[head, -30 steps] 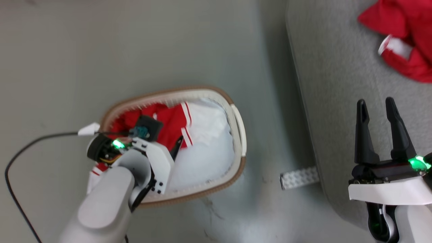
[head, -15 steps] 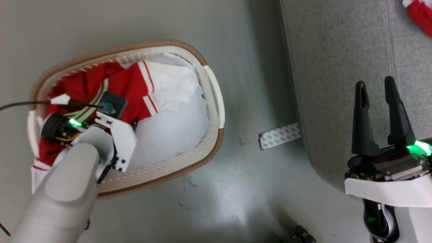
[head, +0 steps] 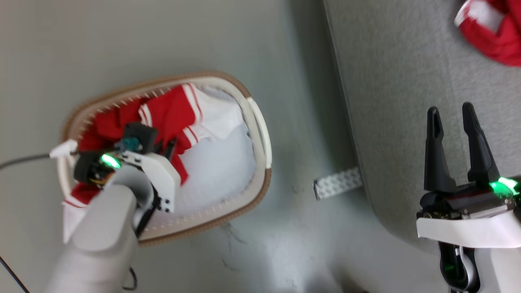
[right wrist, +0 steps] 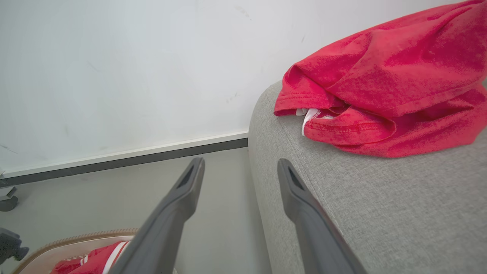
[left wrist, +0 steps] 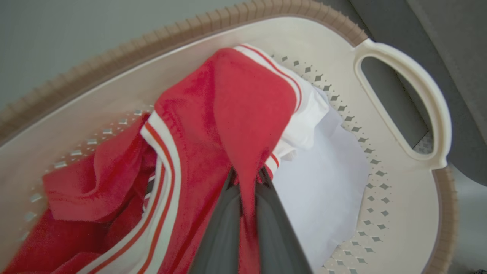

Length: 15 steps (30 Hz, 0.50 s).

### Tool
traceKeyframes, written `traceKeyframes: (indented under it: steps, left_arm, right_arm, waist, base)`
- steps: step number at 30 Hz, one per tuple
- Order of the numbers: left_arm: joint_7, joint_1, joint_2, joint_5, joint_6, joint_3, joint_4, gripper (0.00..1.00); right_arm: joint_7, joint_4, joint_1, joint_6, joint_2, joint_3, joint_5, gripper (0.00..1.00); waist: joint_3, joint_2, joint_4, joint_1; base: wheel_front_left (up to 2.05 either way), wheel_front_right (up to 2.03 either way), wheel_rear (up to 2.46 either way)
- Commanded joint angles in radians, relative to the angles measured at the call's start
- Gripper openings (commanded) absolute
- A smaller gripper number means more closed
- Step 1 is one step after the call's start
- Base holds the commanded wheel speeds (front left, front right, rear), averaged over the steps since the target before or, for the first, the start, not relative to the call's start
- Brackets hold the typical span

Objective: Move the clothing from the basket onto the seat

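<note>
The cream basket (head: pixel 260 134) with a brown rim stands on the floor at the left. In it lies the red-and-white striped clothing (head: pixel 171 114), partly over a pale white pad (head: pixel 220 162). My left gripper (head: pixel 169 148) reaches into the basket. In the left wrist view this gripper (left wrist: pixel 247 175) is shut on a fold of the striped clothing (left wrist: pixel 228 106), which drapes over the fingers. A plain red garment (head: pixel 494 36) lies on the grey seat (head: pixel 407 101). My right gripper (head: pixel 452 116) hangs open and empty over the seat's edge (right wrist: pixel 380 205), near the red garment (right wrist: pixel 388 91).
A patterned white strip (head: pixel 337 183) lies on the grey floor between basket and seat. A black cable (head: pixel 24 160) runs off to the left from my left wrist. A white wall with a dark baseboard (right wrist: pixel 152 158) stands behind the seat.
My left gripper has shut on the striped clothing, and the cloth has bunched up toward it. The head view has shifted. The right gripper stays open as before.
</note>
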Motion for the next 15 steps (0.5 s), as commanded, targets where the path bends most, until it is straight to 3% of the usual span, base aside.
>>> traceKeyframes:
  steps: [1,10,15]
  left_arm:
    - [-0.021,0.033,-0.012,-0.026,-0.006,0.004,-0.006,0.0]
    - [-0.052,0.174,-0.058,-0.13,-0.017,0.006,-0.103,0.0]
    - [-0.03,0.246,-0.065,-0.162,0.007,0.02,-0.221,0.0]
  right_arm:
    - [0.0,0.017,0.024,-0.002,-0.002,-0.008,-0.014,1.0]
    - [0.0,0.1,0.135,-0.002,-0.003,-0.045,-0.059,1.0]
    - [0.0,0.138,0.212,-0.002,-0.003,-0.073,-0.087,1.0]
  waist:
    - [-0.13,0.0,0.059,-0.0001]
    - [-0.469,0.0,0.162,-0.0001]
    - [-0.62,0.0,0.203,-0.0001]
  base:
    - [0.0,0.0,0.0]
    - [0.0,0.0,0.0]
    - [0.0,0.0,0.0]
